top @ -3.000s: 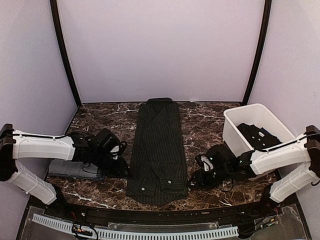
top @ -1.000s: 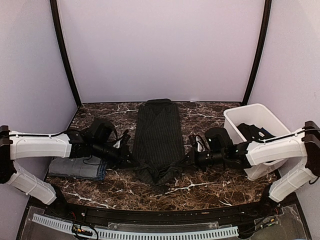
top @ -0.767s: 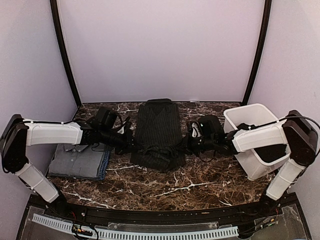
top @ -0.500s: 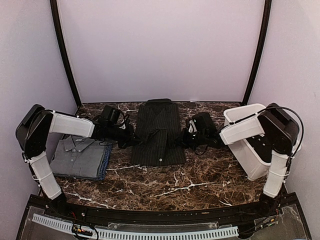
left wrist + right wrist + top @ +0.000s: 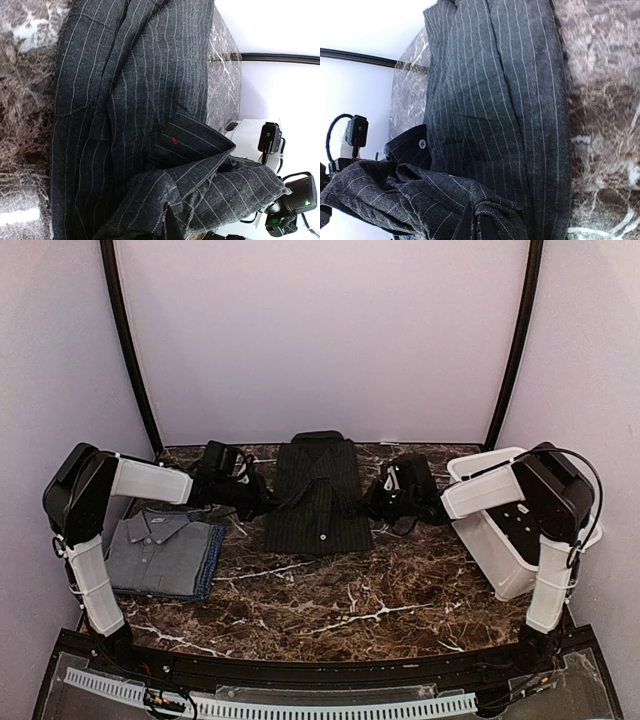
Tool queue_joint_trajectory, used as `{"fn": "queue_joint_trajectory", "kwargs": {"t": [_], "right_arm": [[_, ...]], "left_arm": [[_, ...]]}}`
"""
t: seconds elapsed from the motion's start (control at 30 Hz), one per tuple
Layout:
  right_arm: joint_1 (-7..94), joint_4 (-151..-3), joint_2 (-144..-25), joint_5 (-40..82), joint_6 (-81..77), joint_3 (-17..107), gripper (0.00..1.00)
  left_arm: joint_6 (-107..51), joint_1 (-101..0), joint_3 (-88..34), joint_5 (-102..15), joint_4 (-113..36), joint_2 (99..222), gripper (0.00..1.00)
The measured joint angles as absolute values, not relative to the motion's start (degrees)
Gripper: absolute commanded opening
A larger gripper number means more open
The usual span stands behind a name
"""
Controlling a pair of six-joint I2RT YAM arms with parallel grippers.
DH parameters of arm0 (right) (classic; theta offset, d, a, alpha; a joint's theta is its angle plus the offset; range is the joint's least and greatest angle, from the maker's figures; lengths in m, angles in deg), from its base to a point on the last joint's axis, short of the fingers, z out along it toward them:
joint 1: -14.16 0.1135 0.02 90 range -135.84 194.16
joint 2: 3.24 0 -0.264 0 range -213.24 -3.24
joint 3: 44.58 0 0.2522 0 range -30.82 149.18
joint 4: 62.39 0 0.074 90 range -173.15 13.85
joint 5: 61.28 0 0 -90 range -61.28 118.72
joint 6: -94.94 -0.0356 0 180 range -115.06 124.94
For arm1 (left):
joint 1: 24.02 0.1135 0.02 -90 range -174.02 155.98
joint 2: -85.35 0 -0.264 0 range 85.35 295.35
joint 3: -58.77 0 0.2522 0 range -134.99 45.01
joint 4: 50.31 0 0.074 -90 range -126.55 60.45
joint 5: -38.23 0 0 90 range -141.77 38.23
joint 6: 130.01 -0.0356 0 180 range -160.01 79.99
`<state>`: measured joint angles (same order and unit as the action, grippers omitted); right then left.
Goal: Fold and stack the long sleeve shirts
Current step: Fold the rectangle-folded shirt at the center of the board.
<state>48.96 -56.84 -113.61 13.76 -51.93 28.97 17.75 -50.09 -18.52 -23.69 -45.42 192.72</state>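
A charcoal pinstripe shirt (image 5: 318, 500) lies folded in half at the back middle of the marble table, collar at the far end. My left gripper (image 5: 258, 502) is shut on its folded-over hem at the left edge. My right gripper (image 5: 375, 502) is shut on the hem at the right edge. In the left wrist view the shirt (image 5: 125, 100) fills the middle of the frame and bunches at my gripper (image 5: 172, 227). The right wrist view shows the same cloth (image 5: 510, 100) bunched at my gripper (image 5: 482, 225). A folded grey shirt (image 5: 155, 545) lies on a blue one (image 5: 208, 562) at the left.
A white tub (image 5: 497, 540) stands at the right, right next to my right arm, which hides most of its inside. Dark marble table (image 5: 330, 600) spreads in front of the shirt. Purple walls close in at the back and sides.
Both grippers carried the shirt's near hem away from me and over towards the collar, folding it in half. Both arms now reach to the back of the table.
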Motion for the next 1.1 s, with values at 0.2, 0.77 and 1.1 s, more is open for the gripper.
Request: {"fn": "queue_joint_trajectory", "kwargs": {"t": [0.2, 0.77, 1.1], "right_arm": [[47.54, -56.38, -114.07, 13.76, -51.79, 31.64, 0.0], [46.73, -55.9, -122.81, 13.46, -51.51, 35.73, 0.0], [47.63, -55.07, -117.24, 11.34, -51.99, 25.7, 0.0]], "left_arm": [[18.19, -48.78, -20.55, -23.74, -45.9, 193.29, 0.0], [16.53, -47.9, -27.24, -23.35, -47.27, 206.93, 0.0], [17.53, -49.63, -16.73, -21.27, -52.28, 201.77, 0.0]]}}
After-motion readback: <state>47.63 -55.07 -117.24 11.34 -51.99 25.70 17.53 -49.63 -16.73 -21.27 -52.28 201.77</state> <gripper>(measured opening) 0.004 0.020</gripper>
